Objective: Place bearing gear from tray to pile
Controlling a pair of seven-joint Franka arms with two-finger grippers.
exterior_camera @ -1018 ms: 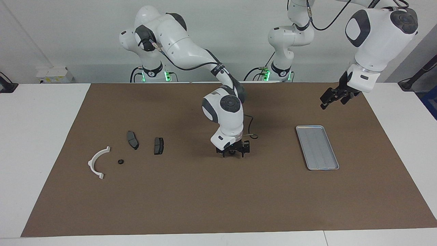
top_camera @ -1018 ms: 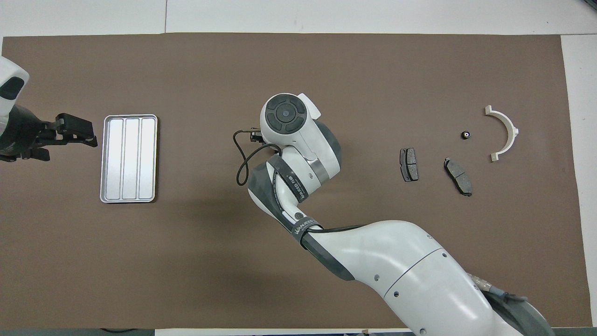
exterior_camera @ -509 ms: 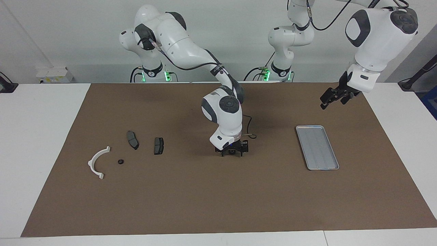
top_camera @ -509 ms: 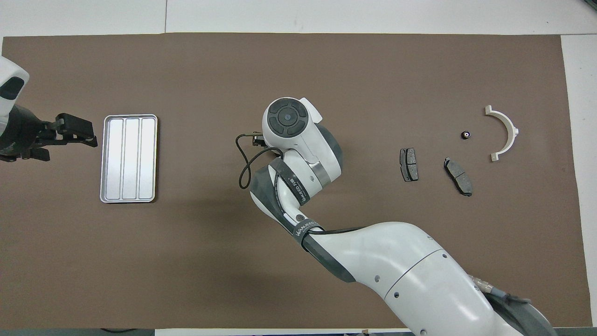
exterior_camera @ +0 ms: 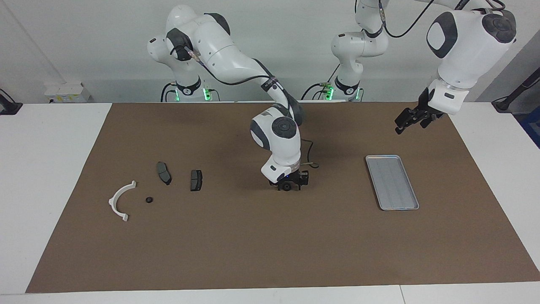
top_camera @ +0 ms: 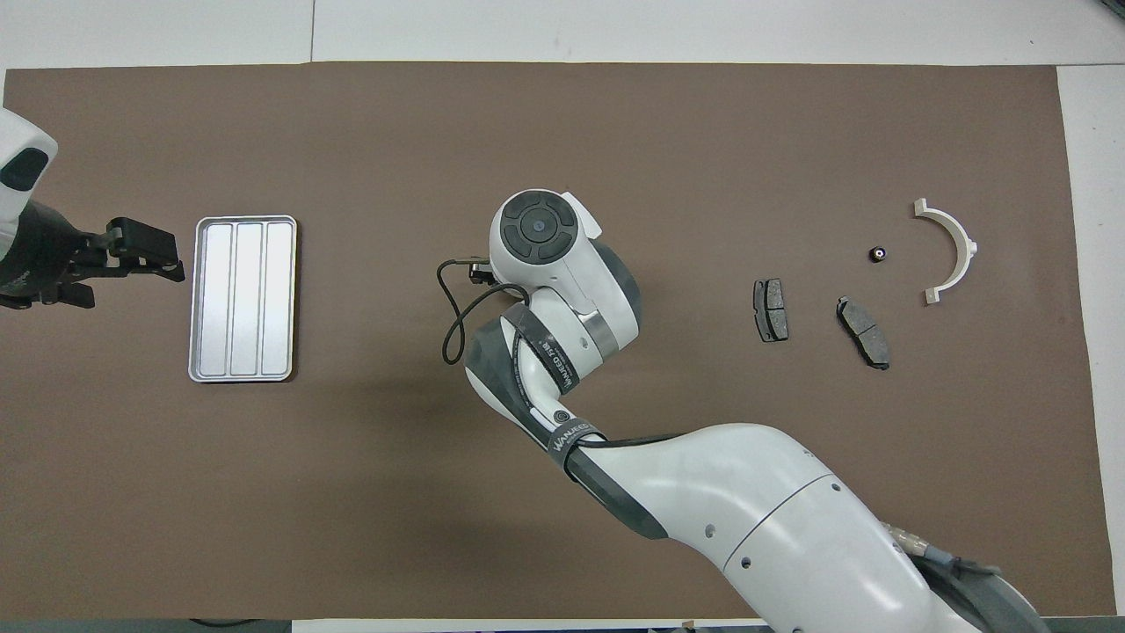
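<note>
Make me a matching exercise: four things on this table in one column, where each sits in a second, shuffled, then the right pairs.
Things
1. tray
2. white bracket
3. right end effector
4. left end effector

Places
A. up in the air by the tray
B. flat on the mat at the left arm's end
C. low over the middle of the mat
D. beside the small black part

Pairs: 1-B, 2-D, 3-C, 4-A

The white table (exterior_camera: 55, 169) carried a brown mat (exterior_camera: 270, 245) across most of its top. On the mat lay a silver ridged tray (exterior_camera: 392, 182) toward the left arm's end, and, toward the right arm's end, two dark pads (exterior_camera: 163, 172) (exterior_camera: 196, 180), a small black part (exterior_camera: 148, 199) and a white curved bracket (exterior_camera: 120, 201).
</note>
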